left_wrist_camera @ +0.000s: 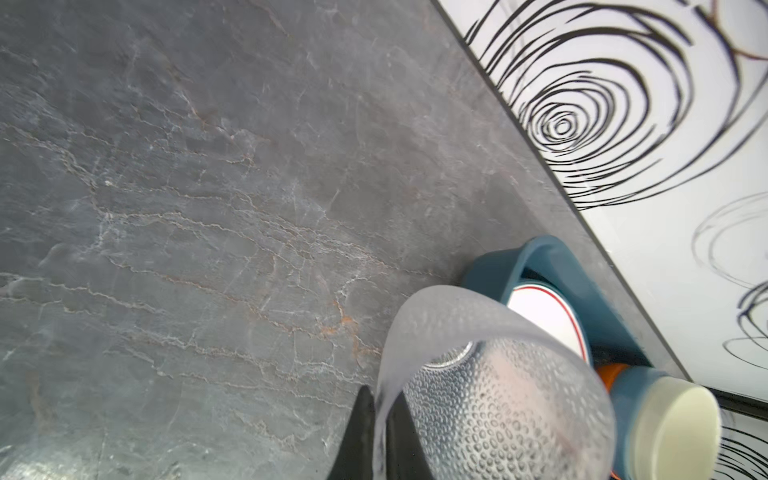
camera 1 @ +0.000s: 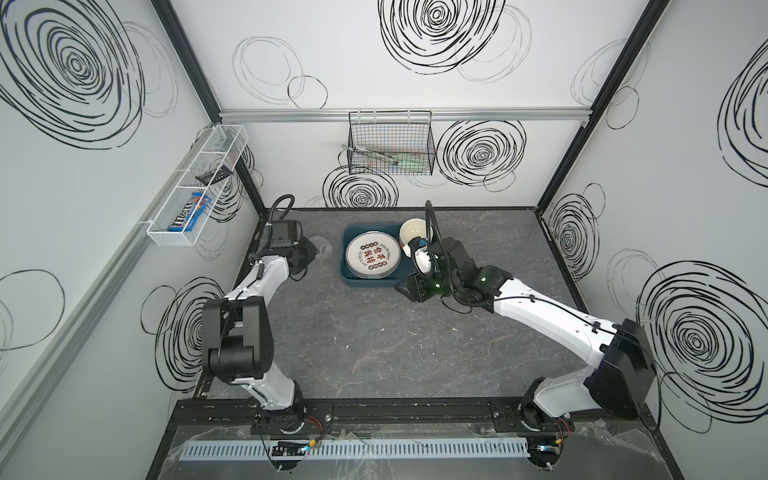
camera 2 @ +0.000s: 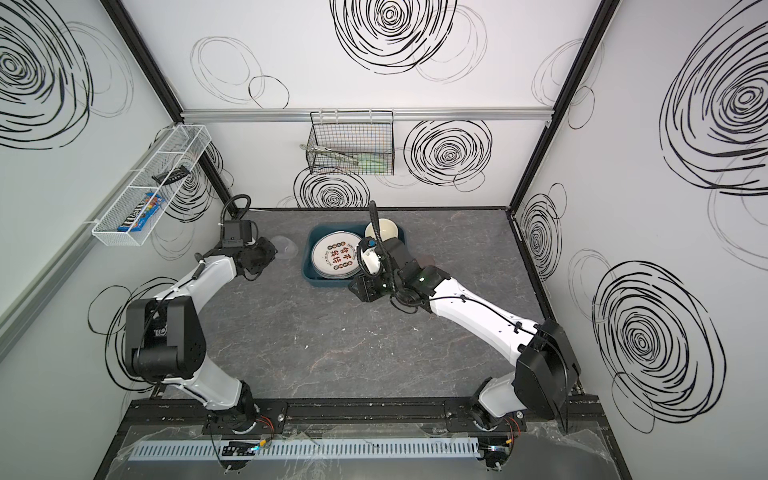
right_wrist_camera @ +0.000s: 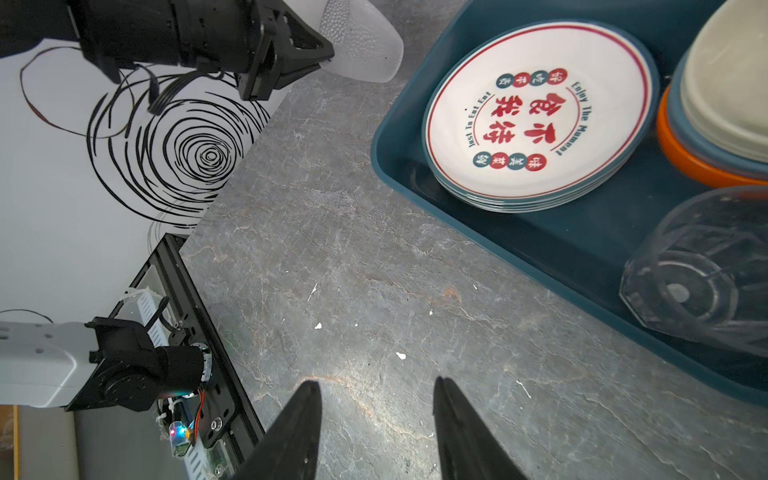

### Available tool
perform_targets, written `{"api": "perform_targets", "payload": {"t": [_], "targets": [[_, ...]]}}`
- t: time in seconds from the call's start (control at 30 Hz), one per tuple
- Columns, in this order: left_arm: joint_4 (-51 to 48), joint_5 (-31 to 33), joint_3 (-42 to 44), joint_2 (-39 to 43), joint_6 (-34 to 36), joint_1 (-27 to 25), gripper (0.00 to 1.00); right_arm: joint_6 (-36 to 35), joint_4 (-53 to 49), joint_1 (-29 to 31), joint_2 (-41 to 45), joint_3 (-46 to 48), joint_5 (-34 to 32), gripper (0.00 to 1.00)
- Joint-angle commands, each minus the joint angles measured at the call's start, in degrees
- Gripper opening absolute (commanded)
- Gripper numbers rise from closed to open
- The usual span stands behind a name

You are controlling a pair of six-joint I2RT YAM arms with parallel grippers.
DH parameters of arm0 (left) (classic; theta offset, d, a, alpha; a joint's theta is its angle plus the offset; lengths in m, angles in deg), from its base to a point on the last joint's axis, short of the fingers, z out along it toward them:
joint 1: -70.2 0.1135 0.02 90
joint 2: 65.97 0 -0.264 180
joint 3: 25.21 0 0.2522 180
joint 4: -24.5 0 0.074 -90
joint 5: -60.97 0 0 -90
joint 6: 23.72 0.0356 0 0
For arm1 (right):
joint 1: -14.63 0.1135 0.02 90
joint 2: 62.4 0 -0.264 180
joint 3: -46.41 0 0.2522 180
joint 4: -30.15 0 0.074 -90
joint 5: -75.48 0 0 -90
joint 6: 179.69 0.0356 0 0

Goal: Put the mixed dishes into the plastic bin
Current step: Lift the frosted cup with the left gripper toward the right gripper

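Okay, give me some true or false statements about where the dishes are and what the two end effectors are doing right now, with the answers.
1. The left end effector is shut on the rim of the tumbler. True.
2. The tumbler sits inside the bin. False: it is outside the bin, off to one side, in the left end effector's grip.
3. The right end effector grips the clear glass. False: it is open and empty over the table, and the glass is in the bin.
4. A stack of plates is in the bin. True.
5. The cream bowl tops a stack of bowls with the orange bowl at the bottom. True.
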Motion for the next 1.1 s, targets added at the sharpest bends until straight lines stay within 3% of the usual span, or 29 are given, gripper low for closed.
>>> {"api": "perform_targets", "payload": {"t": [0.0,0.53,1.07], "targets": [[1.15,-2.16,2.28,4.05,1.48,-0.67,0.0,1.08,-0.06,-1.0,2.87,0.69,-1.24,0.48],[-3.43,-3.4,10.7,19.8,5.21,-11.75,0.0,4.14,-5.29,-4.12,-0.31,-7.09,-2.13,0.47],[-5.29,-1.81,12.15,23.32,4.26,-26.04,0.01,4.7,-10.73,1.57,-10.61,-18.58,-1.28,0.46]]}}
